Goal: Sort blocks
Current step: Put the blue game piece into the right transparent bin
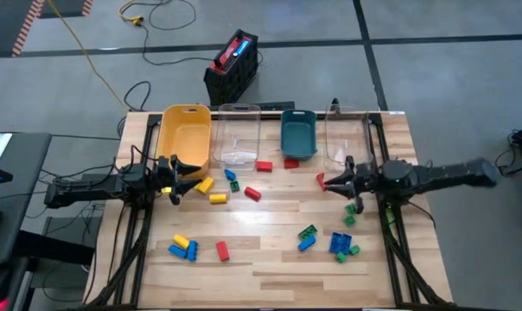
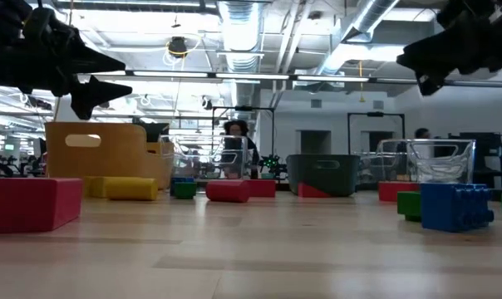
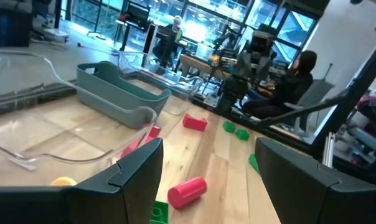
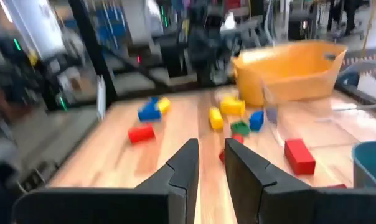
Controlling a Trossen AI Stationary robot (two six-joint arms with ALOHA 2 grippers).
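Left gripper point(image 1: 185, 179) at 9 o'clock, fingers wide, empty. Right gripper point(image 1: 323, 182) at 3 o'clock, nearly closed, empty. Blocks point(image 1: 252, 193) scattered.

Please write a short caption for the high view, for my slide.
Left gripper open beside the yellow bin, right gripper nearly shut, blocks scattered across the table.

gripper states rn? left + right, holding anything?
Left tool: open, empty, beside the yellow bin.
Right tool: nearly closed, nothing seen between the fingers, raised near the red block.
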